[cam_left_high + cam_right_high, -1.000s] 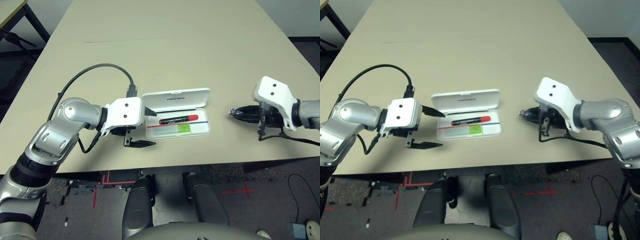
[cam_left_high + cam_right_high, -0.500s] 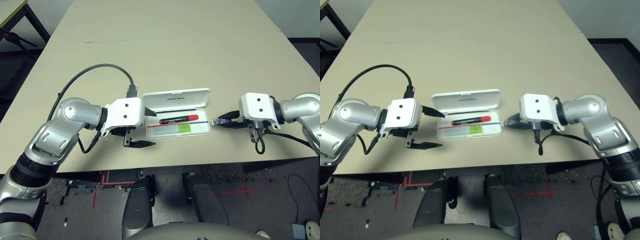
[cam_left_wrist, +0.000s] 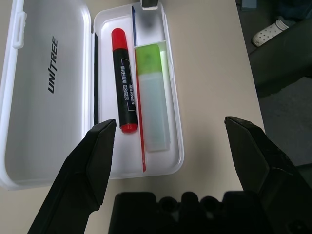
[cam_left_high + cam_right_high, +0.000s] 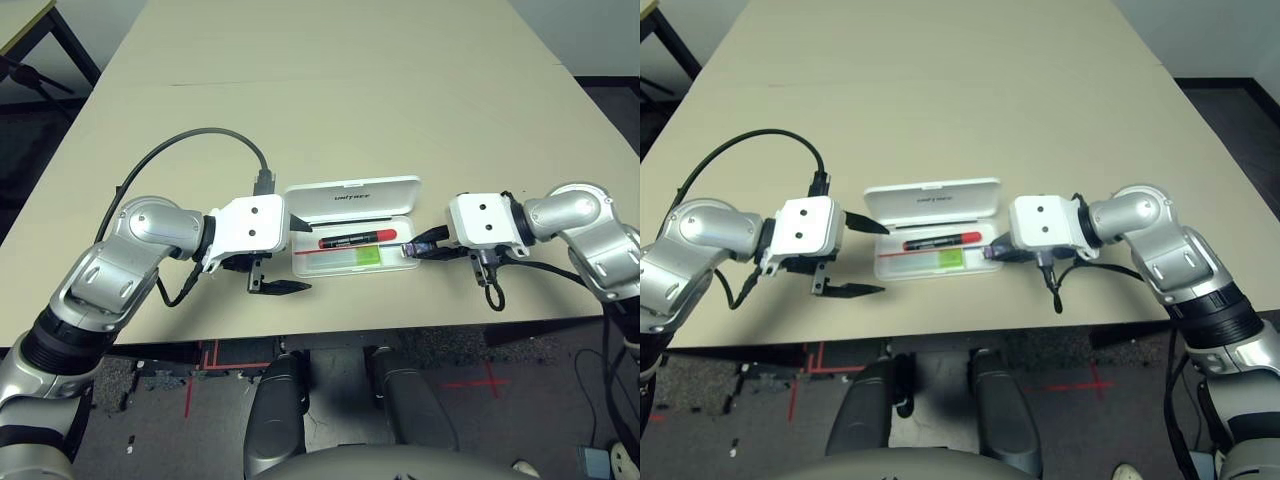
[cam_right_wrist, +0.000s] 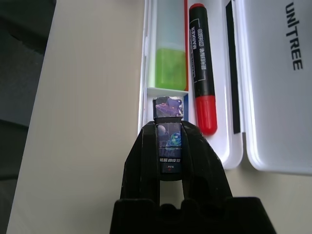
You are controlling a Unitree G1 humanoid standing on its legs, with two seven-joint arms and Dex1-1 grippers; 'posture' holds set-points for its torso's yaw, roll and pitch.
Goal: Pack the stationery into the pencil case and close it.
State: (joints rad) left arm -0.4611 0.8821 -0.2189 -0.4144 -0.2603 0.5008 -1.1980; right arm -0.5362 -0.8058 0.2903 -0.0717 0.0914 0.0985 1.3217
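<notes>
On a bare beige table (image 4: pixel 330 90) over dark floor with red tape marks, the open case (image 4: pixel 355 228) holds marker (image 4: pixel 356 239) and highlighter (image 4: pixel 360 257), flanked by the spread left gripper (image 4: pixel 290 255) and the right gripper (image 5: pixel 168 141) pinching a dark stub (image 5: pixel 168 134) at its end.

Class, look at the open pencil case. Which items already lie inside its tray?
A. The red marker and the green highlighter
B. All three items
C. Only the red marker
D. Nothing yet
A: the red marker and the green highlighter lie side by side in the pencil case; the small dark piece sits in the right pincer.
</notes>
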